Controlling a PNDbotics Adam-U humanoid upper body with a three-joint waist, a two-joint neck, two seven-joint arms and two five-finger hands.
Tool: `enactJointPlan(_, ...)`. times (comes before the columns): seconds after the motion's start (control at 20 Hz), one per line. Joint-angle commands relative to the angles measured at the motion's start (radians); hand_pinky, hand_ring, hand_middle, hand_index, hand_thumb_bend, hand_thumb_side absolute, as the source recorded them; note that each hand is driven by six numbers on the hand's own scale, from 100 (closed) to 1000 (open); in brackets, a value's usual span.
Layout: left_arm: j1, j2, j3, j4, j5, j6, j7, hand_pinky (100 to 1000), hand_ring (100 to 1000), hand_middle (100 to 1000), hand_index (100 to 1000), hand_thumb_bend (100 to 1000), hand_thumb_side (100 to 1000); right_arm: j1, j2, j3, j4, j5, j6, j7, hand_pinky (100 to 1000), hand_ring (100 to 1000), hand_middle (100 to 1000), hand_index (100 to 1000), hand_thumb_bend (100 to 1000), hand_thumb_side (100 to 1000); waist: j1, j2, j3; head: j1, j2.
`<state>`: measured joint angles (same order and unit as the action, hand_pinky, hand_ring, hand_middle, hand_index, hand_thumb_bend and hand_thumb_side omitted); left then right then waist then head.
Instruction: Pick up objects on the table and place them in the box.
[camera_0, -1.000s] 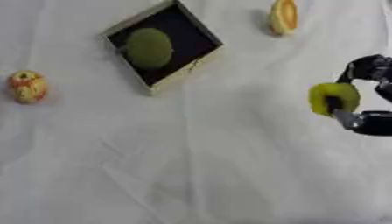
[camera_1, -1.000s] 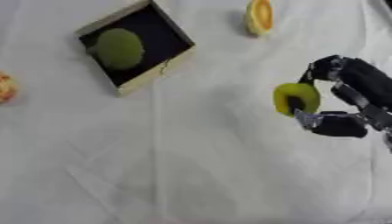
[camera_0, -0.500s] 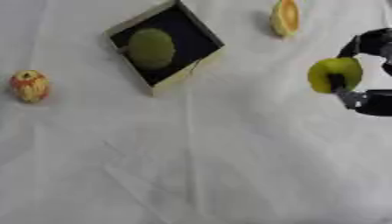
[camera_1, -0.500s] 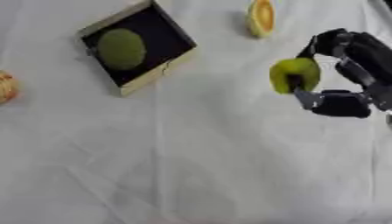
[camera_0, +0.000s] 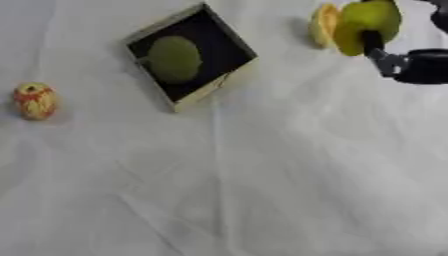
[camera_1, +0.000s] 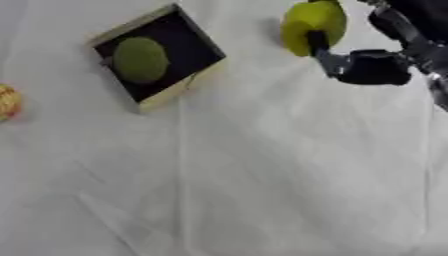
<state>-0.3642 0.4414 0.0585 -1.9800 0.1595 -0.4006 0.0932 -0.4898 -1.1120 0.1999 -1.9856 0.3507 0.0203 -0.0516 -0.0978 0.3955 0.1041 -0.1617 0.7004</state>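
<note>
One box (camera_0: 229, 41); four fruits: two green, one orange, one red-yellow.

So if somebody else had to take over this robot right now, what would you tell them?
Right hand: shut on a yellow-green fruit, held above the table, right of the box.
Left hand: not in view.
Done: one green fruit lies in the box.
Left: put the held fruit in the box, then the orange-yellow piece at the far edge and the red-and-yellow apple at the left.

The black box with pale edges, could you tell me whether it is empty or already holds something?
Not empty: the black box with pale edges holds one round green fruit lying inside its walls.
</note>
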Motion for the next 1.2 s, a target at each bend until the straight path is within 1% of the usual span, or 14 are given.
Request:
enactJointPlan(0.05, -0.02, 0.031, -0.006, -0.02, 0.01, -0.003, -0.011, 722, 771, 743, 832, 100, 568, -0.083, -0.001, 0.02, -0.01, -0.021, 0.035, 0.044, 831, 792, 612, 765, 100, 351, -0.014, -0.015, 0.01, -0.023, -0.018)
enactJointPlan(0.15, -0.029, 0.033, -0.01, -0.02, 0.016, -0.006, -0.017, 723, 771, 743, 832, 100, 568, -0.163, 0.034, 0.047, 0.025, -0.026, 0.044, 0.077, 838, 801, 617, 769, 100, 343, -0.016, -0.014, 0.026, -0.037, -0.022)
enactJointPlan(0.3, -0.043, 0.035, -0.017, -0.02, 0.024, -0.008, -0.026, 723, 771, 743, 832, 100, 568, -0.27, 0.105, 0.085, 0.121, -0.02, 0.027, 0.113, 846, 812, 627, 780, 100, 330, -0.022, -0.009, 0.051, -0.055, -0.032)
enactJointPlan(0.5, -0.065, 0.036, -0.026, -0.02, 0.034, -0.009, -0.039, 723, 771, 743, 832, 100, 568, -0.382, 0.203, 0.116, 0.268, 0.003, -0.035, 0.138, 854, 827, 641, 793, 100, 317, -0.034, 0.002, 0.082, -0.072, -0.047)
enactJointPlan(0.6, -0.075, 0.035, -0.03, -0.02, 0.039, -0.009, -0.045, 723, 771, 743, 832, 100, 568, -0.423, 0.247, 0.125, 0.346, 0.033, -0.071, 0.141, 854, 830, 652, 801, 100, 334, -0.039, 0.008, 0.095, -0.082, -0.051)
enactJointPlan(0.75, -0.086, 0.034, -0.033, -0.02, 0.044, -0.009, -0.053, 723, 771, 743, 832, 100, 568, -0.456, 0.296, 0.133, 0.446, 0.088, -0.13, 0.141, 856, 838, 664, 811, 100, 363, -0.046, 0.018, 0.111, -0.095, -0.057)
enactJointPlan(0.85, -0.091, 0.034, -0.034, -0.02, 0.046, -0.009, -0.056, 723, 771, 743, 831, 100, 568, -0.465, 0.315, 0.138, 0.489, 0.114, -0.165, 0.143, 858, 844, 669, 814, 100, 374, -0.051, 0.025, 0.119, -0.1, -0.058)
enactJointPlan(1.0, -0.098, 0.031, -0.036, -0.02, 0.049, -0.007, -0.06, 723, 771, 743, 831, 100, 568, -0.469, 0.334, 0.143, 0.528, 0.137, -0.205, 0.149, 860, 846, 670, 816, 100, 381, -0.055, 0.033, 0.125, -0.1, -0.061)
enactJointPlan(1.2, -0.104, 0.028, -0.039, -0.02, 0.051, -0.007, -0.066, 722, 772, 743, 831, 100, 568, -0.467, 0.35, 0.15, 0.566, 0.162, -0.236, 0.161, 862, 847, 672, 817, 100, 390, -0.056, 0.04, 0.131, -0.1, -0.063)
